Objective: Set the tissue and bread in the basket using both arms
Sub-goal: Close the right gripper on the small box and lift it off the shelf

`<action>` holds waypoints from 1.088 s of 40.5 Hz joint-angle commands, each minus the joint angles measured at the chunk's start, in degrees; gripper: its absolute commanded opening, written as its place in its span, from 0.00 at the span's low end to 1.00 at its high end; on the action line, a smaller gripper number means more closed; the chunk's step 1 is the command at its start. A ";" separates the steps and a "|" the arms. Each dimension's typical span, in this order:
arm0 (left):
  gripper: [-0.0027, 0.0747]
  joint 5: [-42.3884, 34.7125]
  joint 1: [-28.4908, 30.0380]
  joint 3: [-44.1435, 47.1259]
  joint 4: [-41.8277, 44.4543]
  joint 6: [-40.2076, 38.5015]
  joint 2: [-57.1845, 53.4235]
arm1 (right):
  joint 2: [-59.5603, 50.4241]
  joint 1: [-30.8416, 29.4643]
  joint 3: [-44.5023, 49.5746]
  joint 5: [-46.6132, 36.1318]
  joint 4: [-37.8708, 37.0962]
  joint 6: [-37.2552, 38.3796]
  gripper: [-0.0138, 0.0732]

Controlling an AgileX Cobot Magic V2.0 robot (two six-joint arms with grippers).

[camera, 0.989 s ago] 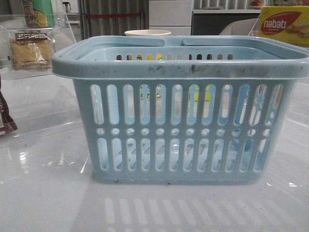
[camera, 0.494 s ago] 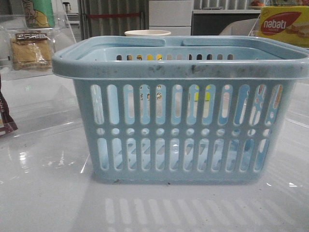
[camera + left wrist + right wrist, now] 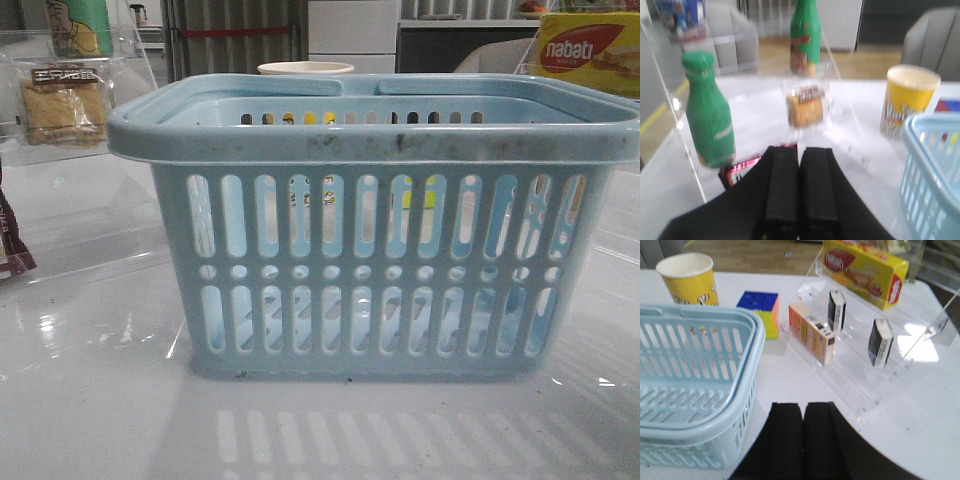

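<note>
White desk, basket empty — bread and tissue sit on their stands, left claw and right claw both closed on nothing.

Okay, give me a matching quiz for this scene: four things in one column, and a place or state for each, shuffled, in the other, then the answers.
Things:
1. tan bread in a clear packet
2. light-blue slotted plastic basket
3. yellow paper cup
4. left gripper

Places or states:
A. shut, holding nothing
B. empty inside
C. on a clear acrylic stand
D. on the table just beyond the basket

Pairs: 1-C, 2-B, 3-D, 4-A
</note>
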 commanded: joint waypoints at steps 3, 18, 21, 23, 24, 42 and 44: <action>0.15 -1.74 -0.36 -1.43 -0.46 -0.08 4.17 | 5.10 -0.26 -1.93 -2.84 0.36 -0.07 0.19; 0.24 -0.53 -0.36 -1.43 -0.46 -0.08 10.62 | 14.84 -0.26 -0.95 -0.35 0.36 -0.12 0.30; 0.41 -0.53 -0.36 -1.43 -0.46 -0.08 11.64 | 16.29 -0.26 -0.95 -0.33 0.23 -0.12 0.50; 0.55 -0.64 -0.36 -1.43 -0.35 -0.08 12.27 | 17.15 -0.26 -0.95 -0.63 -0.07 -0.12 0.64; 0.60 -0.64 -0.36 -1.43 -0.22 -0.08 12.45 | 17.55 -0.26 -0.95 -0.77 -0.12 -0.12 0.69; 0.72 -0.87 -0.36 -1.43 -0.22 -0.08 14.01 | 29.43 -8.56 -6.95 -5.63 -4.45 2.97 0.82; 0.72 -0.87 -0.36 -1.43 -0.22 -0.08 14.01 | 31.62 -10.06 -8.76 -5.57 -4.45 2.97 0.82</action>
